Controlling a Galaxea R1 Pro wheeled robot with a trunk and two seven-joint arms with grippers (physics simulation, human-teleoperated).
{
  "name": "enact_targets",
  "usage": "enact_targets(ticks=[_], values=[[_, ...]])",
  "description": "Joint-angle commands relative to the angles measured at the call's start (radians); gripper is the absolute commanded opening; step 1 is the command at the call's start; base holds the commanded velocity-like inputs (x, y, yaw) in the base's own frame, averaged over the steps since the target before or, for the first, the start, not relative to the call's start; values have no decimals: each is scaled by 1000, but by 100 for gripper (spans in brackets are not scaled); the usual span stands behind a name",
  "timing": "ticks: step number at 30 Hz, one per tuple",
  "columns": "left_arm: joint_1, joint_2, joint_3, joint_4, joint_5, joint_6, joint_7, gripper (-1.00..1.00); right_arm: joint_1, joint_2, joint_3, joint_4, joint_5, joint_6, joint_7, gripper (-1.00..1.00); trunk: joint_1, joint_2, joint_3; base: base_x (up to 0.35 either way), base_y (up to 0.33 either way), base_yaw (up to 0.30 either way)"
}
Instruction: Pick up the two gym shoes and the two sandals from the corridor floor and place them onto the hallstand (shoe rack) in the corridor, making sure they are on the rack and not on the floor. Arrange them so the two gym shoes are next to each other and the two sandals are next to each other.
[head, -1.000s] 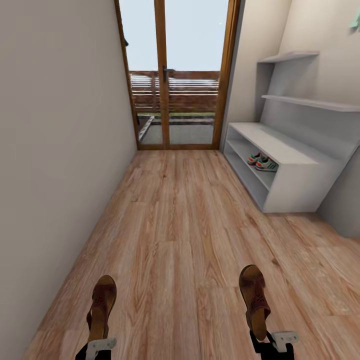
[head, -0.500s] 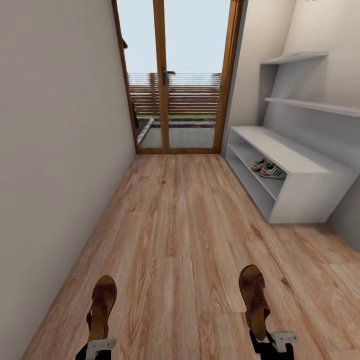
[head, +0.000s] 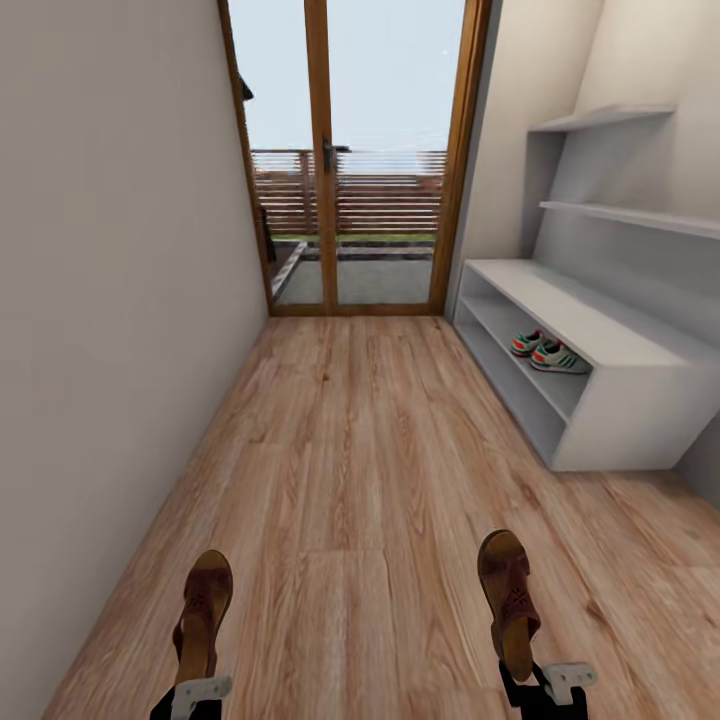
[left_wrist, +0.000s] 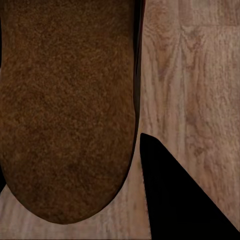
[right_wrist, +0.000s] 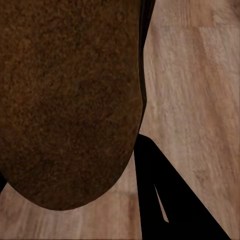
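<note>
The hallstand (head: 610, 350) has drawn nearer as each hand, left (head: 195, 695) and right (head: 545, 690), grips a sandal (head: 205, 610) for shelving beside the gym shoes (head: 545, 352).

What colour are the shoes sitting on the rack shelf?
The gym shoes are cream-white with green stripes and red-orange patches, seen best in the head view.

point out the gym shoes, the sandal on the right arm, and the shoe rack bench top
cream-white gym shoes with green stripes (head: 545, 352): head view, nearer shoe's side.
dark brown strappy leather sandal (head: 507, 585): head view, woven upper.
pale grey-white hallstand bench top (head: 575, 315): head view, bare top surface.
</note>
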Motion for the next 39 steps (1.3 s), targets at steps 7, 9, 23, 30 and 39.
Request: enact_targets(ticks=[7,9,23,30,39], values=[[-1,0,6,1,-14,-4,5,-100,-1,0,-8,0,5,-3,6,-100,0,0,-1,338,7,0],[-1,0,6,1,-14,-4,5,-100,-1,0,-8,0,5,-3,6,-100,0,0,-1,337,84,0],[-1,0,5,1,-14,-4,5,-100,-1,0,-8,0,5,-3,6,-100,0,0,-1,307,158,0],[-1,0,5,1,-14,-4,5,-100,-1,0,-8,0,5,-3,6,-100,0,0,-1,308,119,0],[-1,-1,5,1,-14,-4,5,-100,-1,0,-7,-1,5,-3,6,-100,0,0,-1,311,107,0]])
